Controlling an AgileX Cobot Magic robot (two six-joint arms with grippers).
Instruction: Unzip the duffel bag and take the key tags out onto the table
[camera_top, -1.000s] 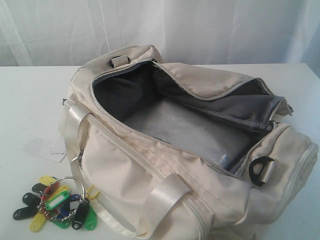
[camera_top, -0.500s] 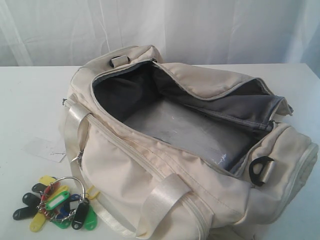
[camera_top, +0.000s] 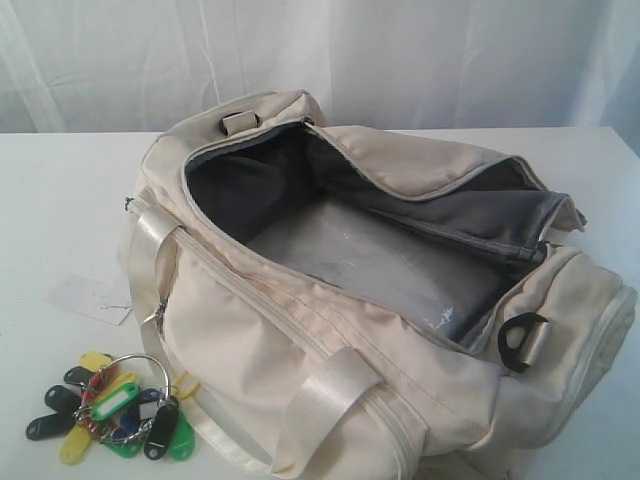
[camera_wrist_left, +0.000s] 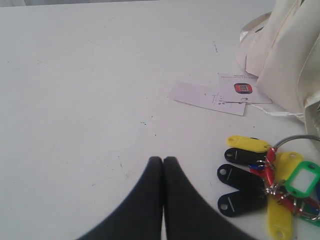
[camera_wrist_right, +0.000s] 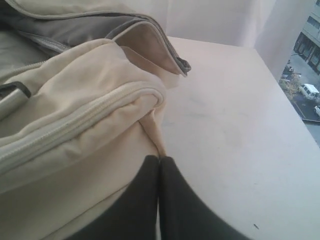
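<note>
Two paper tags (camera_wrist_left: 207, 98), print unreadable, near key tags (camera_wrist_left: 241, 178).

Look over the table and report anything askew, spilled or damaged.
Nothing stands out. The duffel bag lies unzipped with only grey lining showing inside. The key tags sit bunched on the table beside it, and white paper tags lie flat near its strap. No spill or tear shows.
</note>
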